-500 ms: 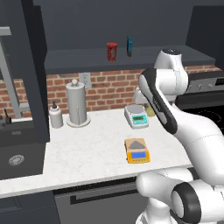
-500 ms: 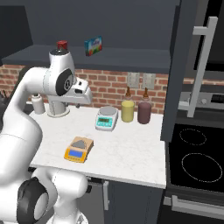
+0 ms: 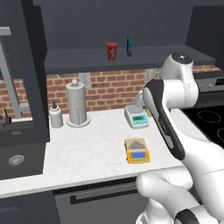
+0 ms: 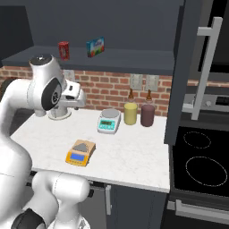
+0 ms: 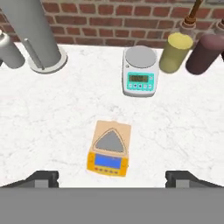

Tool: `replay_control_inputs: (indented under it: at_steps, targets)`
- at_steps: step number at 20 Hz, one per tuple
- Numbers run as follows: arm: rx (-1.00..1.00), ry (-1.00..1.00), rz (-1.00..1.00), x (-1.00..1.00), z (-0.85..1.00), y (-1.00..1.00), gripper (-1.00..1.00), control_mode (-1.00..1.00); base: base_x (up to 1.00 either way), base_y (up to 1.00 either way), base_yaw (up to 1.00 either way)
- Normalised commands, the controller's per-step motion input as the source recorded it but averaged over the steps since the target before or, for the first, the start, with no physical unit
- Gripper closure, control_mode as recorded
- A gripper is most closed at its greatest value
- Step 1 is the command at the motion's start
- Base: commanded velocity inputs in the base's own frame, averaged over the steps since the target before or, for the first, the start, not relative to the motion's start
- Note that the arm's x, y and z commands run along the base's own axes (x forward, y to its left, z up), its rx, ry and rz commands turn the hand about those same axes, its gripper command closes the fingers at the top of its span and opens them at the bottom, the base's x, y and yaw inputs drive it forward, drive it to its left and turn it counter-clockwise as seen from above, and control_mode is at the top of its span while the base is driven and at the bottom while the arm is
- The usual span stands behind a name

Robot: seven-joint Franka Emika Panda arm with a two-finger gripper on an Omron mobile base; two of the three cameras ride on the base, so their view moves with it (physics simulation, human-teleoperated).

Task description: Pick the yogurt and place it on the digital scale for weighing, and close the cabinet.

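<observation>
Yogurt untouched on the cabinet shelf, jaws wide and empty over the counter

I have the gripper (image 5: pixel 112 177) hanging above the white counter (image 5: pixel 52 127), fingertips (image 5: pixel 43 178) spread wide with nothing between them. Directly below and slightly ahead of it sits the orange-yellow digital scale (image 5: pixel 109 148), its grey plate bare. Further ahead is the white scale with the teal display (image 5: pixel 140 72), and beyond that to the right the yellow jar (image 5: pixel 176 52) and the dark purple jar (image 5: pixel 205 54).

The yogurt (image 3: pixel 112 51) stands well above the gripper on the open cabinet's shelf (image 3: pixel 87 59), upright, just beside a slim blue container (image 3: pixel 129 45). The cabinet door (image 4: pixel 190 67) hangs open off to the gripper's right.

What worries me: the reach up to that shelf is long, and the red cup and blue container stand close enough that a wide jaw could knock the neighbour or tip the cup over the shelf edge. I could also set the cup on the wrong scale, since the white one stands near. The open door may obstruct the arm's swing.

Hard to judge: the base views hide the fingers behind the arm's own links, and the shelf's depth behind the cup is unclear. In the right base view a colourful box (image 4: pixel 95 46) sits where the blue container would be; I take it as the same item seen from its broad side, but cannot confirm
</observation>
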Motion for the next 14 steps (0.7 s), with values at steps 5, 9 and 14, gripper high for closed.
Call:
replay_control_inputs:
  at_steps: [5,9,14]
  targets:
    - [0.00,-0.61,0.00,-0.52,0.44,0.30,-1.00,-1.00,0.00,0.00,0.00]
    - [0.02,-0.46,0.03,0.01,0.60,0.23,-1.00,-1.00,0.00,0.00,0.00]
    - [0.11,-0.20,0.10,0.38,0.55,0.16,-1.00,-1.00,0.00,0.00,0.00]
